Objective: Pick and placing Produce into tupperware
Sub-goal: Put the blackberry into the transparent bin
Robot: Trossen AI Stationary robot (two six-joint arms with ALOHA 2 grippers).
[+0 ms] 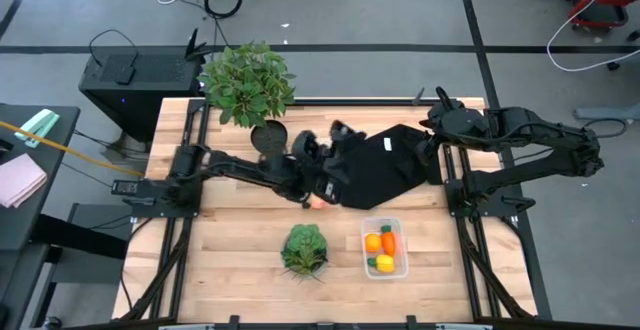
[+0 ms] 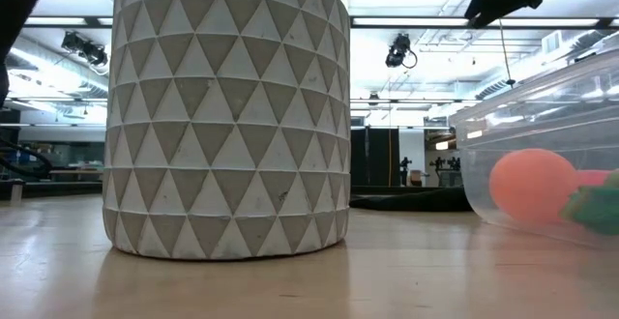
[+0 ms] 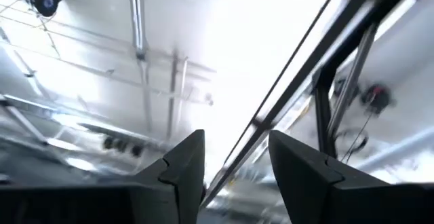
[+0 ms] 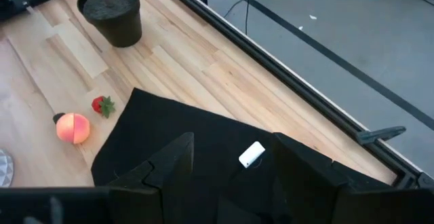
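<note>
While the tupperware (image 1: 384, 248) sits on the front part of the wooden table (image 1: 230, 250) with some produce inside, other pieces lie loose by the black cloth (image 1: 385, 170).

Inside the clear box are an orange ball (image 1: 372, 242), an orange carrot (image 1: 388, 242) and a yellow piece (image 1: 384, 263); a small potted plant rests just beside it. A pale peach-coloured ball (image 4: 72, 127) and a tiny red piece (image 4: 102, 105) lie on bare wood near the cloth's edge. The left gripper (image 3: 234, 163) is above that spot, its fingers parted and holding nothing, pointed up at the ceiling. The right gripper (image 4: 234, 157) hangs over the cloth, fingers apart and empty, a small white object (image 4: 252, 153) lying below. Another potted plant (image 1: 247, 82) stands at the table's back edge.
</note>
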